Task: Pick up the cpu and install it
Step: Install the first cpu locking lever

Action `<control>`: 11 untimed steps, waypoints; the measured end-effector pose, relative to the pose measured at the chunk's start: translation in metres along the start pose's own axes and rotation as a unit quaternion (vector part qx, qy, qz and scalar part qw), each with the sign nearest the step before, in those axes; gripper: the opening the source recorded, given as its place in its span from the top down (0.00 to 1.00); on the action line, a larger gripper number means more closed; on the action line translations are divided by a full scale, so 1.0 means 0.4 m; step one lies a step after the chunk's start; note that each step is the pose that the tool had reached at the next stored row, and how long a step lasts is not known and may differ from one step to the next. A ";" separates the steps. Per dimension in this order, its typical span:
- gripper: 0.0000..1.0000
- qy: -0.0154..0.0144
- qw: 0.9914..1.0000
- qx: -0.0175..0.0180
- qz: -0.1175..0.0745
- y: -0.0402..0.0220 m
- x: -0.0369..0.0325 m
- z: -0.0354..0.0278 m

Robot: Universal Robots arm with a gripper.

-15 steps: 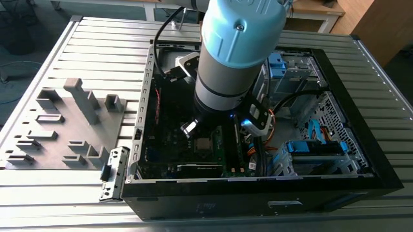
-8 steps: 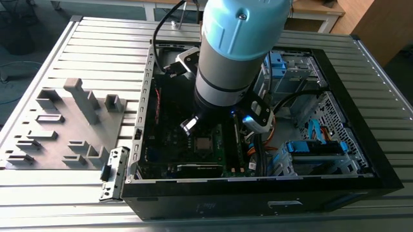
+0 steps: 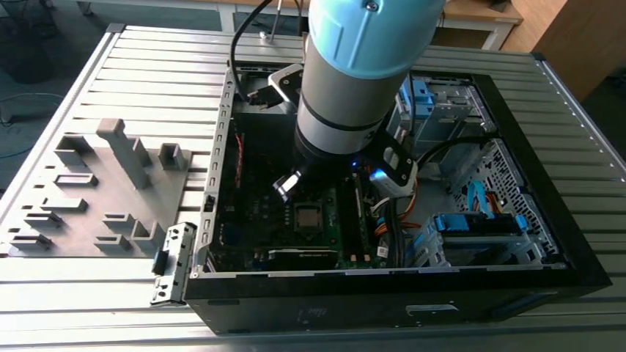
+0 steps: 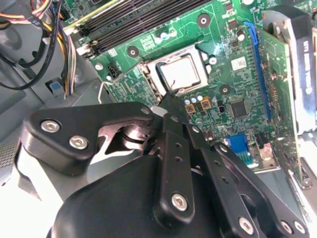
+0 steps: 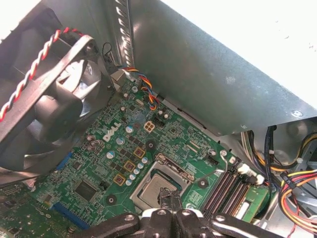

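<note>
Sitting in its socket (image 4: 176, 74), the cpu (image 4: 182, 71)

Flat square metal cpu (image 4: 181, 72): I see dull silver-grey.
Motherboard (image 5: 124, 148): I see green.
Gripper (image 4: 168, 111): black.
Arm shell (image 3: 367, 37): pale blue.

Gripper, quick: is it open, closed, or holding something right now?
Gripper: closed, holding nothing; its tips are by the edge of the cpu.

Even daylight outside — the case interior (image 3: 264, 169) sits in shadow; glare whitens the wrist views' corners.
</note>
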State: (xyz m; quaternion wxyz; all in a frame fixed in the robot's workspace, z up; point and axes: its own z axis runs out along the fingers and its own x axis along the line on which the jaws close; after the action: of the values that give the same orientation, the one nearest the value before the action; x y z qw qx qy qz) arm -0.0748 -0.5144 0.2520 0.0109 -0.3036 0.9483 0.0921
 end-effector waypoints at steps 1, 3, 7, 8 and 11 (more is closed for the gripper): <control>0.89 0.000 1.000 0.000 0.000 0.000 0.000 0.000; 0.89 0.000 1.000 0.000 0.000 0.000 0.000 0.000; 0.89 0.000 1.000 0.000 0.000 0.000 0.000 0.000; 0.89 0.000 1.000 0.000 -0.001 0.000 0.000 -0.001; 0.89 0.001 1.000 0.000 -0.003 0.000 -0.002 -0.001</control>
State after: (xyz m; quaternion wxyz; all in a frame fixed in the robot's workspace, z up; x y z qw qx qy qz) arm -0.0740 -0.5138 0.2523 0.0106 -0.3066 0.9473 0.0922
